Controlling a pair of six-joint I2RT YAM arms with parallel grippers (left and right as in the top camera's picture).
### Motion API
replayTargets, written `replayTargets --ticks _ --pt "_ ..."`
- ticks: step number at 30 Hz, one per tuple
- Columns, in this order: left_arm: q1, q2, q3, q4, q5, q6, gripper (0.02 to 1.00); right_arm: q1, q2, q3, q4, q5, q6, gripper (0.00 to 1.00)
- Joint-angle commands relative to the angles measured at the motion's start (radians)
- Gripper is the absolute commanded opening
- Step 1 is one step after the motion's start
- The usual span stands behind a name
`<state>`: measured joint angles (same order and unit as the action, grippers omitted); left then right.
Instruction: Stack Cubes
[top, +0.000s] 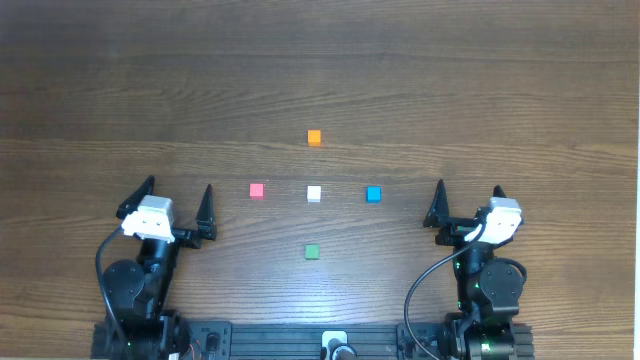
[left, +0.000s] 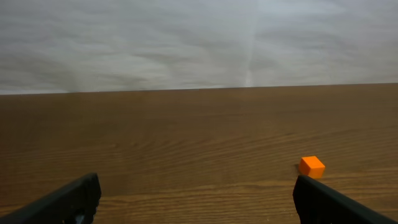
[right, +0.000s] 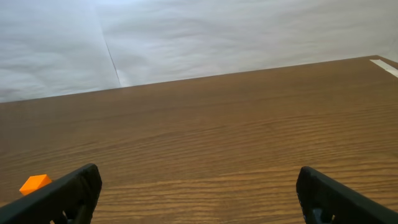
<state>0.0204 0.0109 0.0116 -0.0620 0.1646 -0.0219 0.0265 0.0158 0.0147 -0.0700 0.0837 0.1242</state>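
Observation:
Several small cubes lie on the wooden table between the arms. An orange cube (top: 315, 137) is farthest back, also seen as the orange cube (left: 311, 166) and the orange cube (right: 35, 183). In a row in front of it sit a pink cube (top: 257, 190), a white cube (top: 314, 193) and a blue cube (top: 373, 194). A green cube (top: 312, 252) lies nearest the bases. My left gripper (top: 177, 203) stands open at the left, holding nothing. My right gripper (top: 467, 203) stands open at the right, equally apart from the cubes.
The wooden table (top: 320, 70) stretches far behind the cubes, with a white wall beyond it in both wrist views. The table runs well past the right arm. Black cables loop by each arm's base.

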Motion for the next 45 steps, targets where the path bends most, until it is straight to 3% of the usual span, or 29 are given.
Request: replayTargets --ticks 1,9,14,22,26,30,37,45 --pt "0.003 -0.004 -0.006 0.001 -0.005 0.015 1.000 -0.007 -0.009 -0.010 0.003 -0.013 -0.006 0.993" --pt "-0.008 0.034 0.011 0.022 0.037 -0.006 1.000 -0.007 -0.009 -0.010 0.003 -0.013 -0.006 0.993" --pt "-0.063 0.270 0.172 0.006 0.058 -0.099 0.998 -0.007 -0.009 -0.010 0.003 -0.013 -0.006 0.993" --pt "-0.168 0.774 0.619 -0.325 0.091 -0.165 0.998 -0.007 -0.009 -0.010 0.003 -0.013 -0.006 0.993" --pt "-0.216 0.995 0.801 -0.495 0.056 -0.226 0.998 -0.007 -0.009 -0.010 0.003 -0.013 -0.006 0.993" --pt "-0.282 1.177 0.906 -0.618 -0.072 -0.310 0.998 -0.007 -0.009 -0.010 0.003 -0.013 -0.006 0.991" --pt "-0.417 1.382 0.919 -0.604 -0.187 -0.443 0.998 -0.007 -0.009 -0.010 0.003 -0.013 -0.006 0.993" --pt "-0.479 1.527 0.925 -0.571 -0.230 -0.514 0.998 -0.007 -0.009 -0.010 0.003 -0.013 -0.006 0.993"
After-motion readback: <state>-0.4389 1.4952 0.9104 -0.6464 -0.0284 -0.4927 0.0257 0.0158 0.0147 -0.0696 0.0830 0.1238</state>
